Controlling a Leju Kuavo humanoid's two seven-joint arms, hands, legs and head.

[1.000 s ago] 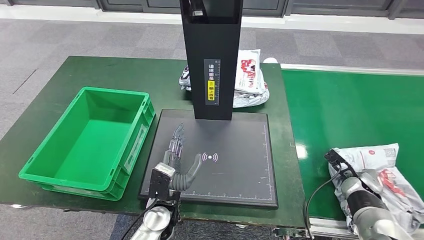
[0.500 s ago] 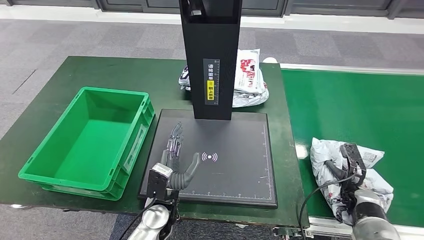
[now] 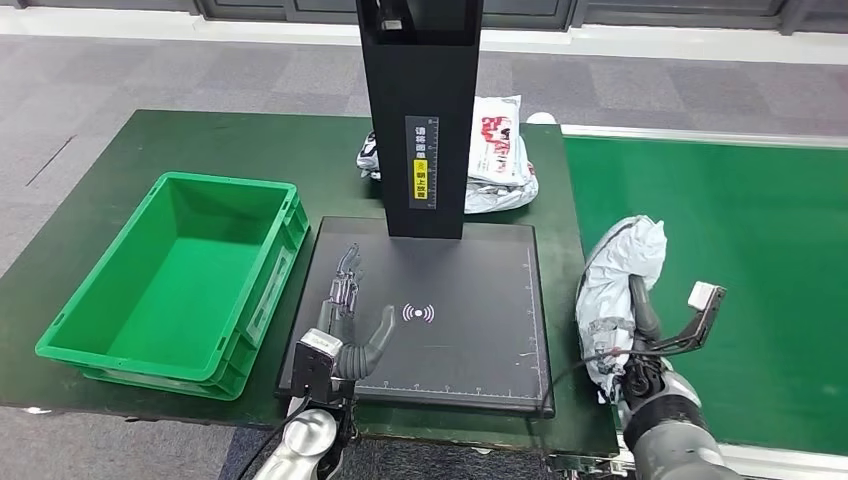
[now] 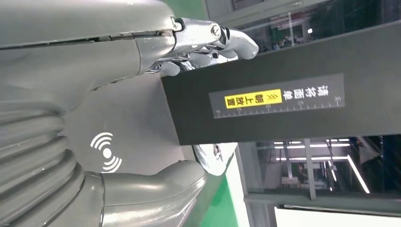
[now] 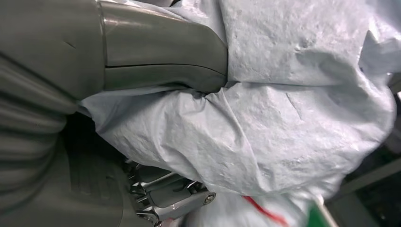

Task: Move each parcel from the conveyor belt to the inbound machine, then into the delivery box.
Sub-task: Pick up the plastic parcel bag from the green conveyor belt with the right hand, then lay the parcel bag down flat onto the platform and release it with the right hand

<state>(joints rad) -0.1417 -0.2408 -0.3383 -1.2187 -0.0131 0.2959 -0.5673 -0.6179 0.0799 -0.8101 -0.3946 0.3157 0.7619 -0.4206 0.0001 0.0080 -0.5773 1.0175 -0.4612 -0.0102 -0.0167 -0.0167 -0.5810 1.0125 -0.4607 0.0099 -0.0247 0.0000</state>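
parcels: two groups seen. one grey parcel [image 3: 612,290] is held up by the right hand, over the seam between the desk edge and the conveyor belt. a heap of white and grey parcels [image 3: 500,155] lies on the desk behind the black column; i cannot count the bags in it.
right hand: right hand [image 3: 643,345] holds the grey parcel; in the right wrist view the thumb [image 5: 161,56] presses into the crumpled plastic from one side and darker fingers [image 5: 170,196] close on it from the other.
left hand: left hand [image 3: 350,325] lies over the near left part of the scan pad, fingers [image 3: 347,275] spread and stretched forward, thumb out to the side, nothing in it.
inbound machine: one. a flat black scan pad [image 3: 470,340] with a white wireless mark [image 3: 419,314], and a tall black column [image 3: 420,110] rising from its far edge with a yellow label [image 3: 421,172].
delivery box: one green crate [image 3: 175,285], on the desk just left of the pad.
conveyor belt: one green belt [image 3: 720,230], right of the desk.
desk: dark green desk [image 3: 200,145] carrying crate, machine and heap.
in the way: the column hides part of the heap; the held parcel hides most of the right hand's fingers in the head view.
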